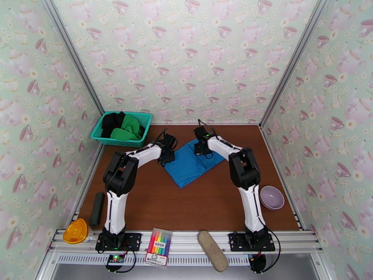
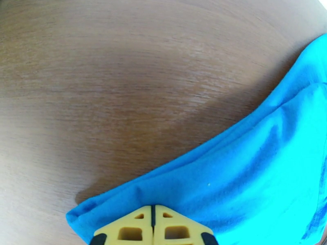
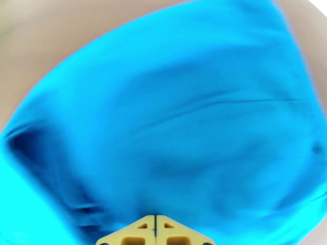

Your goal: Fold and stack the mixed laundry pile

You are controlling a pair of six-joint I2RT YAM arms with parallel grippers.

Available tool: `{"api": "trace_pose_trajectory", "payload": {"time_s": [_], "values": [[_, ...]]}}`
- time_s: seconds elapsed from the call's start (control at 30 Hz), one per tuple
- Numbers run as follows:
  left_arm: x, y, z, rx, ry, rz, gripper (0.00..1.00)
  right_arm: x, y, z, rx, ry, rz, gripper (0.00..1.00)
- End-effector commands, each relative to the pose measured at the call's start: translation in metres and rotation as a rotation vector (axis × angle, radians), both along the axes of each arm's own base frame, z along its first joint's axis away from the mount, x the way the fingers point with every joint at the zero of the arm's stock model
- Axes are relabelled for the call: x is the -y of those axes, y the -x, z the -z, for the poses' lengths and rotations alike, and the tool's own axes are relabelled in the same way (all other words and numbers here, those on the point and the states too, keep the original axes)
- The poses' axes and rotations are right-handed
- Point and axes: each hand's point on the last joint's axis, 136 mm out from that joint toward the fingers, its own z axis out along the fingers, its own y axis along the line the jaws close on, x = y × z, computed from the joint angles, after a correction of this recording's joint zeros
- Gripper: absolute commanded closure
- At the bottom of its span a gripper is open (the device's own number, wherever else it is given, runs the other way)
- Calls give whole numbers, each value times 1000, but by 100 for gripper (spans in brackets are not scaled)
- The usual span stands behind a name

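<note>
Both arms are bending inward, left claw and right claw sitting closed over the blue garment; overhead is showing a green garment and black garment in the upper-left basket.

Top view: bright, even, diffuse light from above, with only faint soft shadows on the table. Walls lean and bow outward toward the corners. Left wrist view: wood grain sharp, a broad dim shadow lies along the edge of the blue garment, top right corner blown white. Right wrist view: blurred all over, cloth folds smeared, blue oversaturated, rim soft.
</note>
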Motion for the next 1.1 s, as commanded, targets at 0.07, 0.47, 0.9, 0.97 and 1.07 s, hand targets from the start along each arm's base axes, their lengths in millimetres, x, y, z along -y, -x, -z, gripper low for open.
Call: {"api": "trace_pose_trajectory", "payload": {"time_s": [0.07,0.47,0.9,0.97,1.07], "values": [[1,-1,-13,39,-19,39,100,-2,6,-49,72,-31,-74,100],[-7,26,19,-79,-81,40,100,36,28,23,-89,-46,22,100],[43,-71,31,-17,-53,190,100,-5,167,74,-217,-240,140,100],[55,-85,28,0,-39,231,100,-28,191,73,-213,-285,141,100],[74,-100,22,34,-13,299,100,-57,214,63,-178,-323,136,100]]}}
